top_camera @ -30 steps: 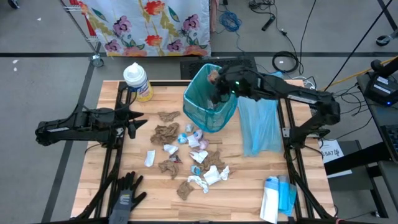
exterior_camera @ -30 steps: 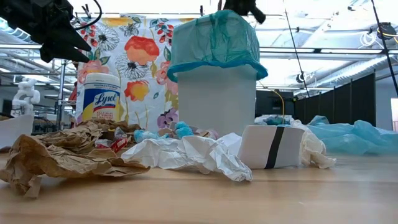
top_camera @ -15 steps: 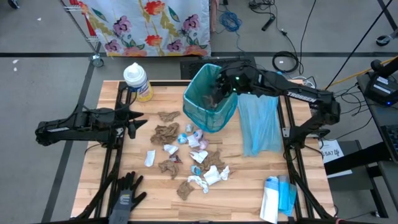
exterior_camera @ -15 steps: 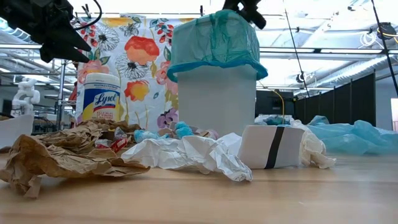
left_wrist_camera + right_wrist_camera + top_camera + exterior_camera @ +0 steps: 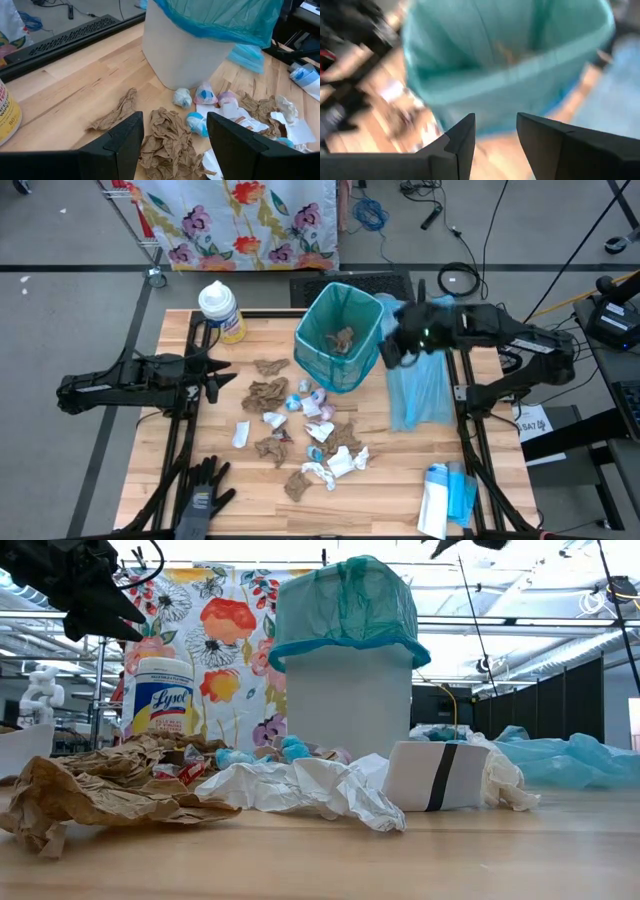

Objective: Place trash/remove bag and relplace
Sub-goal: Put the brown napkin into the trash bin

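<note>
The bin point(image 5: 340, 338), lined with a teal bag point(image 5: 345, 605), stands at the table's far middle with a brown wad point(image 5: 344, 337) inside. The trash point(image 5: 300, 425), brown paper wads, white tissues and blue and pink scraps, lies scattered on the table in front of the bin. My right gripper point(image 5: 390, 356) hangs open and holds nothing, just right of the bin and above its rim height point(image 5: 495, 125). My left gripper point(image 5: 220, 373) waits open over the table's left side, its fingers pointing toward the trash point(image 5: 175, 145).
A flat light blue spare bag point(image 5: 418, 385) lies right of the bin. A wipes canister point(image 5: 220, 310) stands at the far left, a black glove point(image 5: 200, 495) lies at the near left corner, and white and blue packaging point(image 5: 445, 500) sits at the near right.
My right gripper was over the bin's mouth with a brown wad and has let it go; the wad now lies inside the bin. The gripper has then drawn back toward the table's right edge, clear of the bin, rolling as it went.
</note>
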Motion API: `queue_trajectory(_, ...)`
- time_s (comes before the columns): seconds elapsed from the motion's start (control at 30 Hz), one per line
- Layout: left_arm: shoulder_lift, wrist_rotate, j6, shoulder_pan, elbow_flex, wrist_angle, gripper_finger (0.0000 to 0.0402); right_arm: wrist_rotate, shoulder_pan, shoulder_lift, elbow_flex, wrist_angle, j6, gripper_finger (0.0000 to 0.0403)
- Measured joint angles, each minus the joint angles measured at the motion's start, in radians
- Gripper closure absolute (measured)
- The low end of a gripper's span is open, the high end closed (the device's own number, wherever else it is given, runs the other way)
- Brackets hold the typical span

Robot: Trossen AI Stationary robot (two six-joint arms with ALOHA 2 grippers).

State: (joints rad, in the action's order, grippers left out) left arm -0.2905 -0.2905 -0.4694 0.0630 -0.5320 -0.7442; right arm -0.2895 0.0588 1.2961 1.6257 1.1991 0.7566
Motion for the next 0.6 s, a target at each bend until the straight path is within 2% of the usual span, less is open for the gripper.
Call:
queue_trajectory(0.13,0.000,0.000,0.000,0.000,0.000,-0.001,0.0182,-0.028,-0.124,0.018,0.000,0.153,0.150,0.0268)
queue_trajectory(0.3,0.000,0.000,0.000,0.000,0.000,-0.001,0.0182,-0.050,-0.253,0.044,-0.072,0.160,0.248,0.0268)
queue_trajectory(0.47,0.000,0.000,0.001,0.000,0.000,-0.001,0.0182,-0.043,-0.348,0.045,-0.264,0.070,0.403,0.0268)
queue_trajectory(0.6,0.000,0.000,0.003,0.000,0.000,0.000,0.0182,-0.004,-0.409,0.043,-0.442,-0.136,0.488,0.0268)
